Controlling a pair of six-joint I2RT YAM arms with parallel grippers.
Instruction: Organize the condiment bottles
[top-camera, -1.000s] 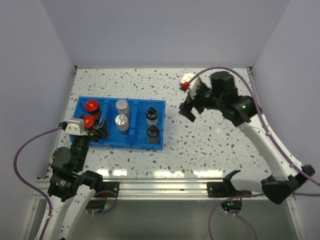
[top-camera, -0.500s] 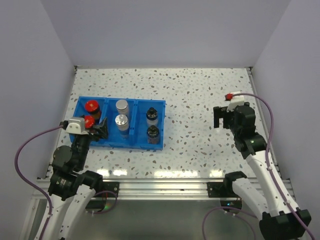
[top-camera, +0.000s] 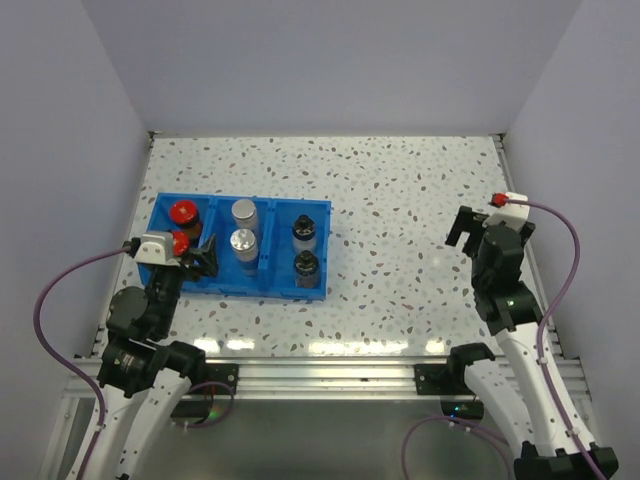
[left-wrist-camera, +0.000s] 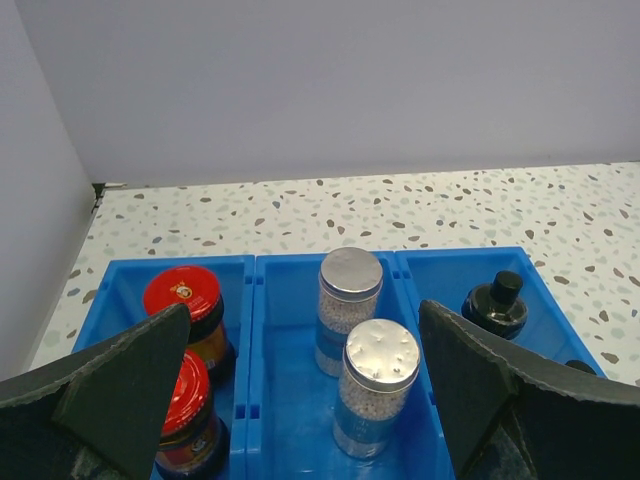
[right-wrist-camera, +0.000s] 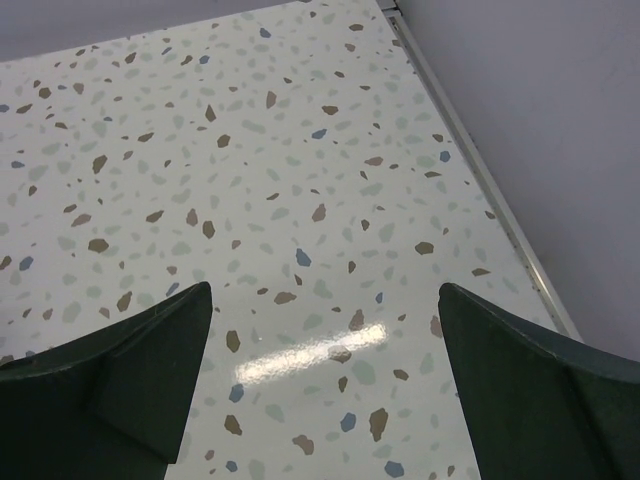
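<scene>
**Operator:** Top view. Where are the condiment bottles?

**Technician:** All six stand upright in the blue tray (top-camera: 262, 291), on the left half of the speckled table (top-camera: 400, 200). The left compartment holds the two red-lidded jars (top-camera: 183, 211), the middle compartment the two silver-topped shakers (top-camera: 244, 211), and the right compartment the two black-capped bottles (top-camera: 304, 231). In each compartment one bottle stands behind the other.

**Operator:** And the end effectors in that view?

**Technician:** The left gripper (top-camera: 205, 254) sits at the tray's near left corner, just beside the nearer jar. It does not touch the jar. The right gripper (top-camera: 472, 226) is near the table's right edge, well apart from the tray.

**Operator:** Left wrist view.

**Technician:** The jaws are spread wide, with one of the fingers (left-wrist-camera: 120, 390) at each lower corner, and they grip nothing. The tray lies between and beyond them. The nearer jar is partly hidden behind the left-hand finger. Both shakers are in full view in the middle. The farther black-capped bottle shows at the right, and only a sliver of the nearer one is visible.

**Operator:** Right wrist view.

**Technician:** The jaws are likewise fully apart and grip nothing. Only bare speckled tabletop and the right wall's base strip appear between them.
</scene>
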